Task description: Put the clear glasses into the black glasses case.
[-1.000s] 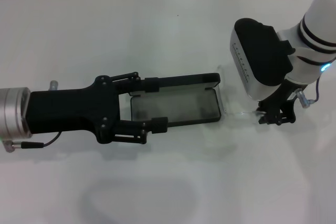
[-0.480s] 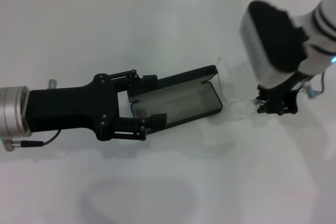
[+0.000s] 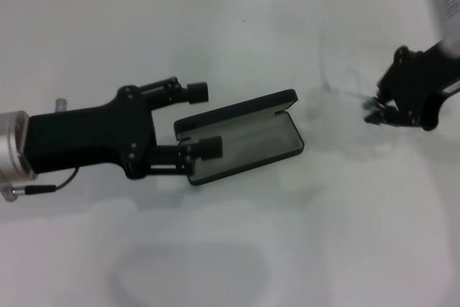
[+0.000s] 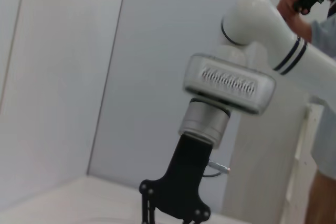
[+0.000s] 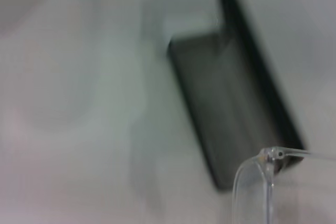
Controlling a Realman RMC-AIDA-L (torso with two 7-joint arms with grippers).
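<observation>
Pinching the clear glasses (image 5: pixel 262 182), right end effector (image 3: pixel 381 111) hangs beside the open black glasses case (image 3: pixel 244 138); left end effector (image 3: pixel 201 120) open by its end in the head view, height unclear.

Bright, even light is washing the white tabletop (image 3: pixel 237 48); soft shadows are lying beside the black glasses case (image 3: pixel 241 138), whose outline is blurring in the right wrist view.

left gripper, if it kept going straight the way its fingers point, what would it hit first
Either the black glasses case or the right arm: the left gripper points level, fingers open, at the end of the case in the head view. Height is unclear, so which comes first can't be told.
</observation>
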